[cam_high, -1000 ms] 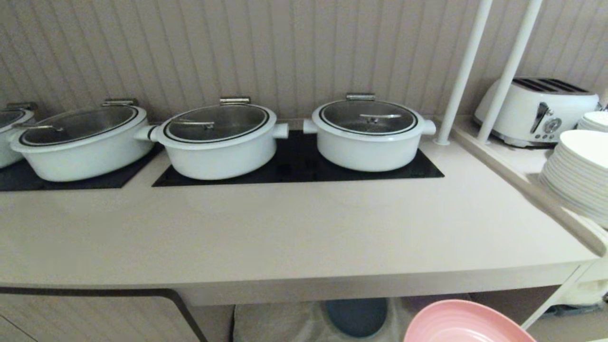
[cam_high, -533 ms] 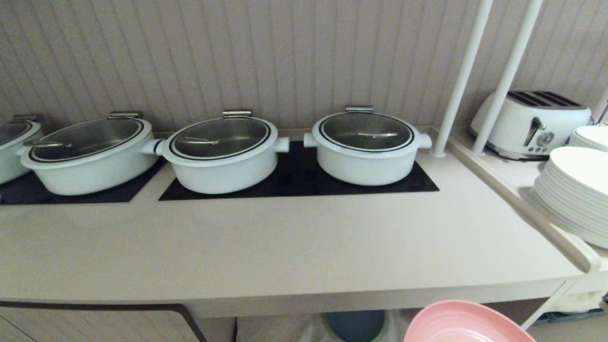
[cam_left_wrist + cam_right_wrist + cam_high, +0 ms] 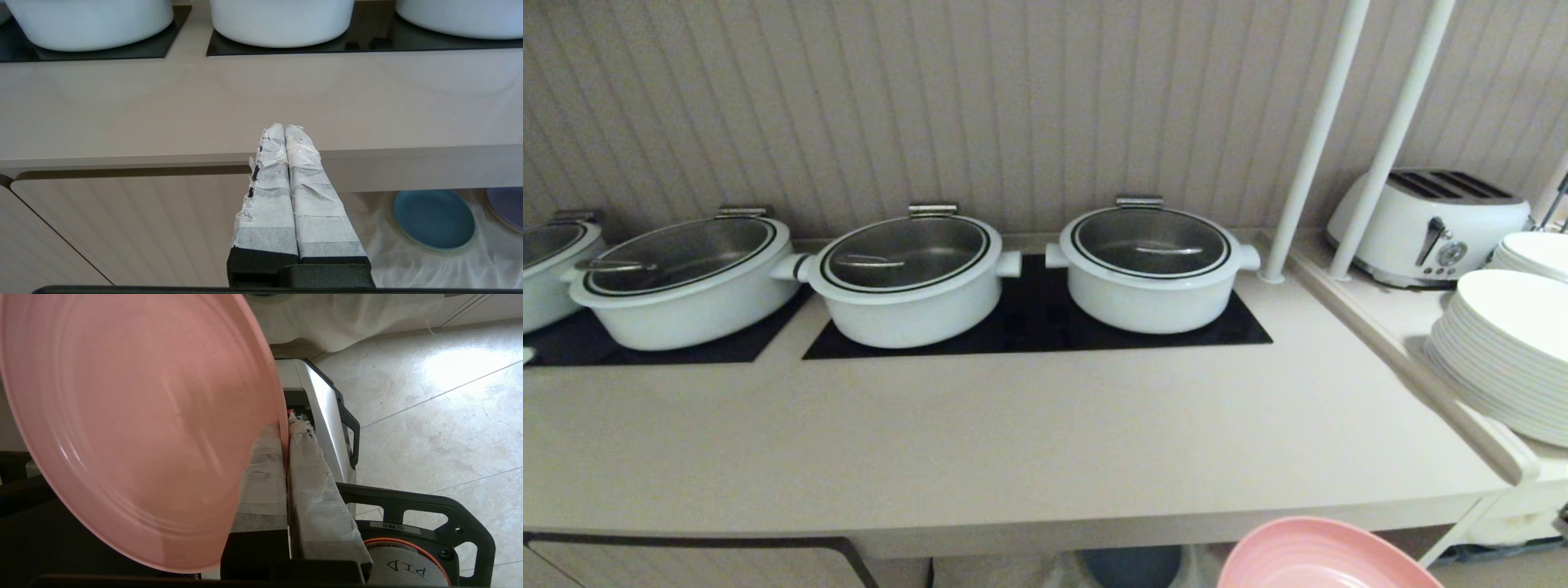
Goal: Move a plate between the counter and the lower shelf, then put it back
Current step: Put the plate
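Right jaws point(image 3: 286, 430) clenched on the pink plate's point(image 3: 135, 424) rim; keep it level, clear the desk point(image 3: 1013, 441) edge above. Left jaws point(image 3: 284, 131) clenched, empty.

Three lidded pots point(image 3: 1150, 265) stand in a row on cooktop panels point(image 3: 1045, 322) at the back of the counter point(image 3: 1013, 441), a fourth at the far left edge. To the right, beyond two poles point(image 3: 1311, 139), a side ledge point(image 3: 1413, 310) carries a toaster point(image 3: 1429, 229) behind stacked plates point(image 3: 1503, 351). Below the counter's front edge, the plate point(image 3: 1319, 555) sits at lower right, its rim pinched by the right gripper point(image 3: 286, 428); another plate point(image 3: 434, 218) lies on the cloth-draped lower shelf point(image 3: 408, 257).
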Tool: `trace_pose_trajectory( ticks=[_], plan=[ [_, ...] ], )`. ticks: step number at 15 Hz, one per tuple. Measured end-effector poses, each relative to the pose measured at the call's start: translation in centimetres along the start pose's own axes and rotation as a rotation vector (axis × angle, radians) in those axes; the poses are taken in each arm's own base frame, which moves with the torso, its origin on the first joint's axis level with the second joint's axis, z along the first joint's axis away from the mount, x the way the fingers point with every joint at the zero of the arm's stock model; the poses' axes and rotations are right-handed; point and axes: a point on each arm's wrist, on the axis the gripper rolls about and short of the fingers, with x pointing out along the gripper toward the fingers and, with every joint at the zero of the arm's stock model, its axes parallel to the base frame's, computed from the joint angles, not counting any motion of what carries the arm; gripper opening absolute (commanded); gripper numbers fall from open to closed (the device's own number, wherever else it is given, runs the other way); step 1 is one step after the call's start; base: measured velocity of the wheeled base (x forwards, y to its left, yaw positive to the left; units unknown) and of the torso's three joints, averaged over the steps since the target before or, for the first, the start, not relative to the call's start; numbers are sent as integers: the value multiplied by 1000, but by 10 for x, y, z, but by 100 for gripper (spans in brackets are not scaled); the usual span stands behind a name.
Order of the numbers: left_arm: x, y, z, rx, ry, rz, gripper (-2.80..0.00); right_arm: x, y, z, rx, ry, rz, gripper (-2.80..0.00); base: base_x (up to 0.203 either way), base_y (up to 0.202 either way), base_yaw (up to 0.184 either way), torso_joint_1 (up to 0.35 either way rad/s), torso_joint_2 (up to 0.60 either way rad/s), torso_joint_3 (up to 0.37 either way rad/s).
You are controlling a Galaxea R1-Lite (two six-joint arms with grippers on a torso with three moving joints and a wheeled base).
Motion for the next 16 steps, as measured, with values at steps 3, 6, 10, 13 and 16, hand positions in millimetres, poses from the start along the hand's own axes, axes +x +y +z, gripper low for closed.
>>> trace_pose_trajectory(
  ticks=[3,6,10,13,16],
  plan=[
    [0,0,0,0,0,0,-280,0,0,0,0,-2,-1,-280,0,0,0,0,0,0],
    [0,0,0,0,0,0,-280,0,0,1,-1,-3,0,-280,0,0,0,0,0,0],
    [0,0,0,0,0,0,-280,0,1,2,-3,-3,-2,-280,0,0,0,0,0,0],
    [0,0,0,0,0,0,-280,1,2,4,-3,21,-13,-280,0,0,0,0,0,0],
    [0,0,0,0,0,0,-280,3,6,16,-8,28,-16,-280,0,0,0,0,0,0]
  ],
)
